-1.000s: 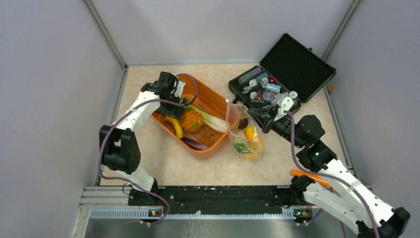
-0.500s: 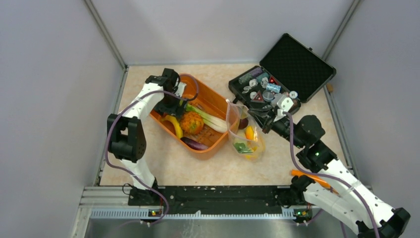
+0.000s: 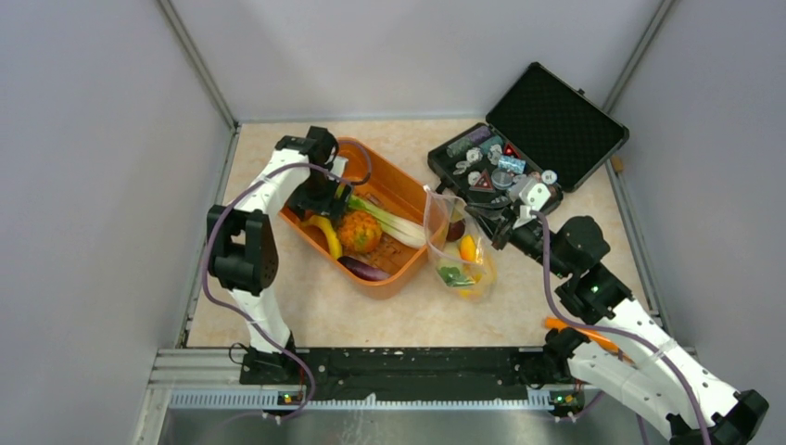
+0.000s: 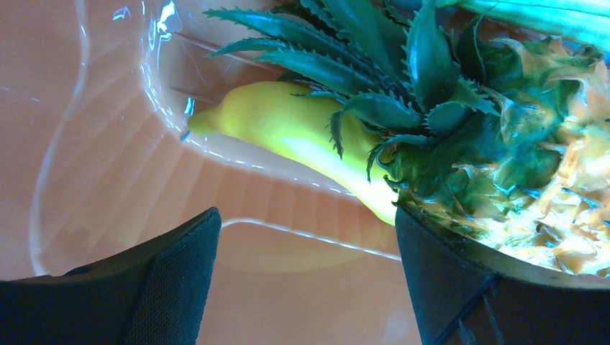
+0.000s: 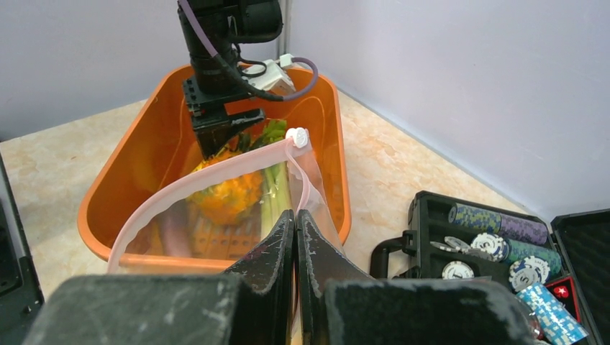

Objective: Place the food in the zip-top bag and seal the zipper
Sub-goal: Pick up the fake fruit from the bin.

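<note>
An orange tub (image 3: 397,176) holds an orange pineapple (image 3: 359,230) with a dark green spiky crown, a yellow banana (image 3: 326,235), a purple eggplant (image 3: 364,270) and a leafy stalk (image 3: 397,225) shading from white to green. The zip-top bag (image 3: 459,246) is clear, with orange, yellow and green pieces showing through it. Its zipper (image 5: 208,175) is pale pink with a white slider (image 5: 296,136). The black case (image 3: 556,120) carries purple, white and blue speckled poker chips (image 5: 496,228). The table (image 3: 408,320) is mottled beige.
</note>
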`<action>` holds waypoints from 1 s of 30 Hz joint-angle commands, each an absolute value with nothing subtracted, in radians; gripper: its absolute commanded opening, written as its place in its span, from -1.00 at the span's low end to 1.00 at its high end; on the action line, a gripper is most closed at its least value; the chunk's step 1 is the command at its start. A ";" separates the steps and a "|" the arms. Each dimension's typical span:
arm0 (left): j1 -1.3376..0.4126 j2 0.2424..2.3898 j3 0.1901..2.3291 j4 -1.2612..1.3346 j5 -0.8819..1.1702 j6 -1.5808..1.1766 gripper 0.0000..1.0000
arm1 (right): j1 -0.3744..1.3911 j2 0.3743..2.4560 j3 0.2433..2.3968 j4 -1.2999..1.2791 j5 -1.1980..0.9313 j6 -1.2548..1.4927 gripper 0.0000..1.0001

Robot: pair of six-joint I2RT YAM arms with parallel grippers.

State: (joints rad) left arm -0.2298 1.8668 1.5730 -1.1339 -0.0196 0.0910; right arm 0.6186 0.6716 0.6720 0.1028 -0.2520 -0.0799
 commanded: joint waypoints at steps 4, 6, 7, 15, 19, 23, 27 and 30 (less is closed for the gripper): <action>-0.258 1.989 1.482 -1.086 -0.052 0.055 0.84 | 0.614 0.647 0.676 0.146 -0.241 -0.106 -1.00; -0.263 2.002 1.468 -1.080 -0.008 0.046 0.81 | 0.614 0.647 0.678 0.145 -0.242 -0.106 -1.00; -0.265 2.002 1.455 -1.062 0.023 0.036 0.80 | 0.614 0.646 0.679 0.143 -0.242 -0.106 -1.00; -0.273 1.957 1.352 -0.894 0.010 -0.043 0.60 | 0.614 0.640 0.680 0.137 -0.241 -0.107 -1.00; -0.275 1.851 1.318 -0.789 -0.022 -0.074 0.11 | 0.614 0.641 0.681 0.136 -0.244 -0.105 -1.00; -0.275 1.762 1.316 -0.741 -0.005 -0.081 -0.31 | 0.614 0.639 0.680 0.138 -0.245 -0.100 -1.00; -0.275 1.674 1.308 -0.707 -0.005 -0.107 -0.45 | 0.614 0.638 0.679 0.135 -0.244 -0.093 -1.00; -0.275 1.615 1.303 -0.695 0.035 -0.111 -0.47 | 0.614 0.633 0.675 0.130 -0.244 -0.088 -1.00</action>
State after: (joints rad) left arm -0.2749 1.7340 1.3067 -0.7849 0.0246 -0.0856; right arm 0.6186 0.6601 0.6720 0.0956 -0.2409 -0.0864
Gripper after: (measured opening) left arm 0.386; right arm 0.005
